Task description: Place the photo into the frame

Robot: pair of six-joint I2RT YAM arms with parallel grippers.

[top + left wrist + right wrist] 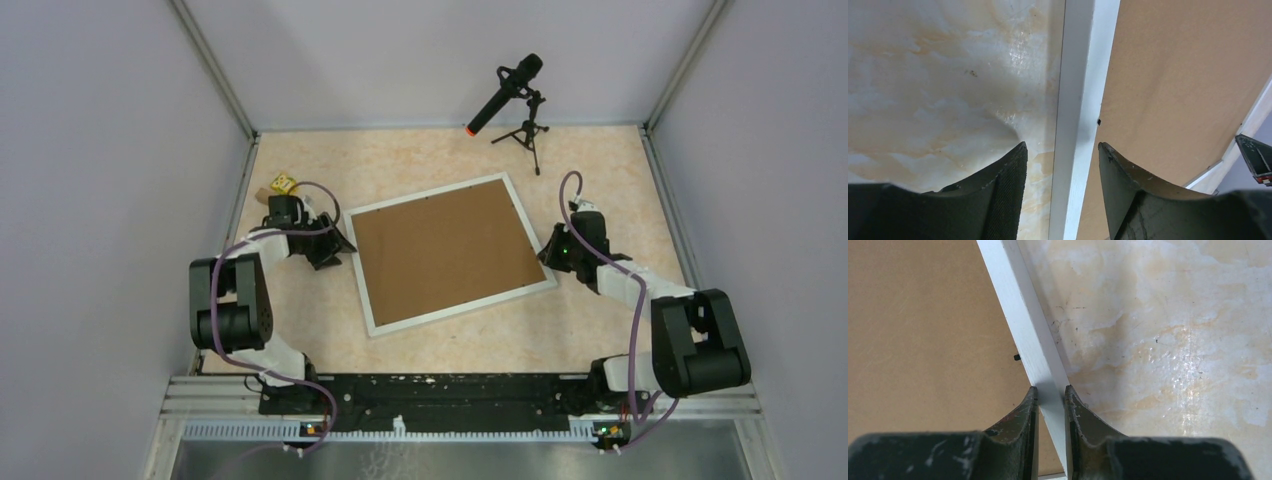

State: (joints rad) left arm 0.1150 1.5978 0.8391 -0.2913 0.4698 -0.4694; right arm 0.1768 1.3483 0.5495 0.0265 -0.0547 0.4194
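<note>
The left gripper (pixel 1062 150) straddles the left rail of the frame (pixel 427 195), jaws spread with a gap on either side. If it shuts off-centre, one pad could shove the thin white moulding across the glossy marbled table (pixel 420 150) instead of clamping it. The frame lies skewed, back up, filled by a matte brown board (pixel 445 250). The photo is not in view, and I cannot tell whether it sits beneath the board. The right gripper (pixel 1050 390) pinches the right rail between scuffed, curved fingers; the narrow, smooth painted rail could slip or twist out in an uneven lift.
</note>
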